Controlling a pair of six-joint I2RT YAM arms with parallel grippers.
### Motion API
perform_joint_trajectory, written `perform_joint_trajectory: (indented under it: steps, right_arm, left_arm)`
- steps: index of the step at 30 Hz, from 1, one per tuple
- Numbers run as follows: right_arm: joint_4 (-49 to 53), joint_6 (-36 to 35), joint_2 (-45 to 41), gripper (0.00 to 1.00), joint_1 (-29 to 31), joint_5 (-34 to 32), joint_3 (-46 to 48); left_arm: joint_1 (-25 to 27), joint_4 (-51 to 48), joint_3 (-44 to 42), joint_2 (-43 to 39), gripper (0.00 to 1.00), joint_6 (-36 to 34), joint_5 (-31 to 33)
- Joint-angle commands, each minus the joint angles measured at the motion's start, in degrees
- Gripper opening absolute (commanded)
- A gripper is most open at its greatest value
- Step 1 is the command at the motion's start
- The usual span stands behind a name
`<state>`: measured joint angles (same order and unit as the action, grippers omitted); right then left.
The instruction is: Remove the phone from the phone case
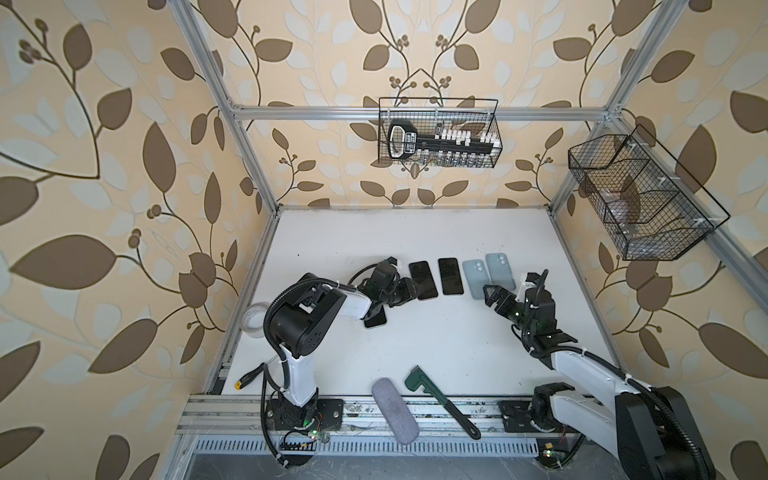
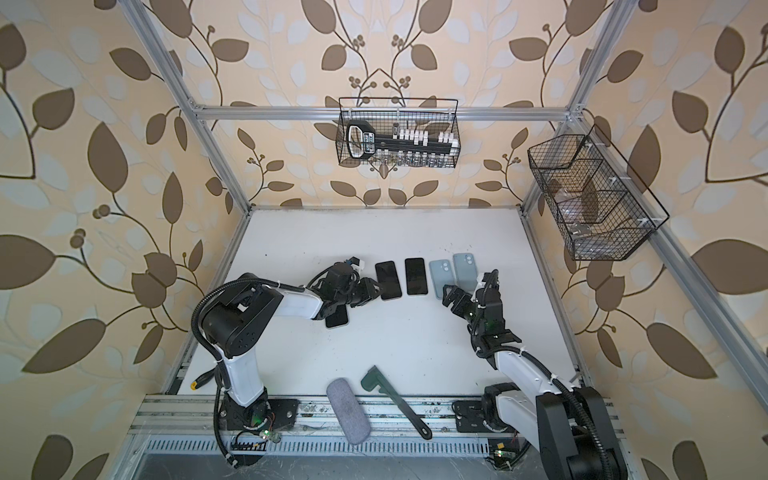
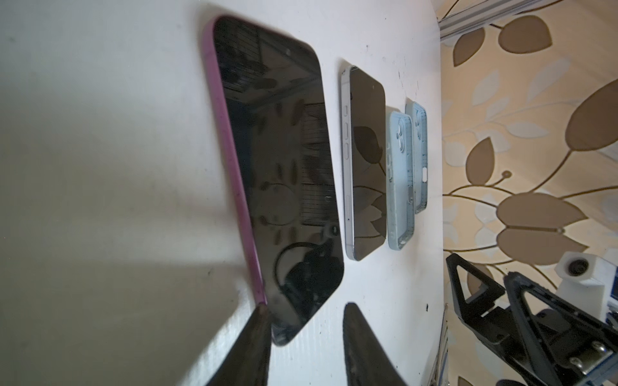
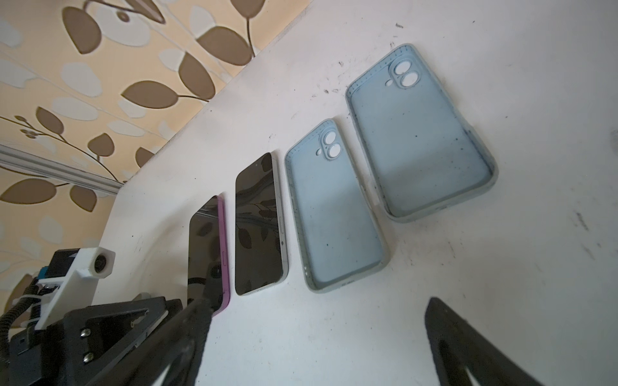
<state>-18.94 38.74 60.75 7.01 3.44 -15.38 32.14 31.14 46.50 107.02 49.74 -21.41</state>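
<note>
A dark-screened phone with a pink edge [image 3: 277, 173] lies flat on the white table [image 1: 415, 349], leftmost in a row. Beside it lie a silver-edged phone [image 3: 366, 167] and two empty pale blue phone cases [image 4: 334, 214] [image 4: 421, 133], insides up. My left gripper [image 3: 306, 305] is open at the pink phone's near corner, one finger against its edge. In both top views it sits at that phone's near end [image 1: 415, 291] [image 2: 376, 291]. My right gripper [image 4: 319, 300] [image 1: 490, 296] stands wide open over bare table, near the cases. Another pale-rimmed phone [image 1: 376, 321] lies partly hidden under my left wrist.
A tape roll [image 1: 254, 318] and a screwdriver [image 1: 249, 376] lie at the table's left edge. A grey pouch [image 1: 395, 411] and a green wrench [image 1: 440, 399] lie at the front. Wire baskets hang on the back wall [image 1: 438, 133] and the right frame [image 1: 640, 199].
</note>
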Motion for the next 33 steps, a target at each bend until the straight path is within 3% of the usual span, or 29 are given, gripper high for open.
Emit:
perform_joint_trajectory:
  steps: [1,3,7,11,15,24,29,33]
  right_arm:
    - [1.45,-0.47,-0.89,1.00,-0.24,0.86,-0.60]
    - [1.77,-0.77,-1.12,1.00,-0.15,1.53,-1.15]
    - [4.09,-2.15,-0.77,1.00,0.69,2.79,-3.43]
    - [7.46,-4.46,0.41,1.00,4.76,1.13,-7.26]
    - [10.52,-6.58,2.55,1.00,10.17,-1.61,-11.83]
    - [15.43,-8.33,11.47,1.00,24.45,-9.67,-23.29]
    - [18.39,-8.15,19.54,1.00,34.22,-15.76,-30.85]
    - [21.23,-7.12,26.26,1.00,40.44,-18.87,-37.36]
  left_arm:
    - [-0.54,0.21,-0.54,-1.23,0.43,-1.61,1.48]
    - [-0.59,-1.81,-0.24,-2.50,0.47,-2.08,2.13]
    - [-0.52,-8.74,0.93,-7.90,0.66,-3.62,4.05]
    - [-0.97,-19.82,5.18,-14.05,0.86,-5.98,4.52]
    - [-2.61,-32.91,10.01,-20.54,0.98,-7.26,6.98]
    - [-16.20,-59.39,19.38,-33.98,0.99,-13.08,12.97]
    - [-27.70,-67.12,22.87,-34.09,0.99,-18.72,10.41]
    - [-34.46,-67.15,22.21,-33.94,0.99,-21.59,8.93]
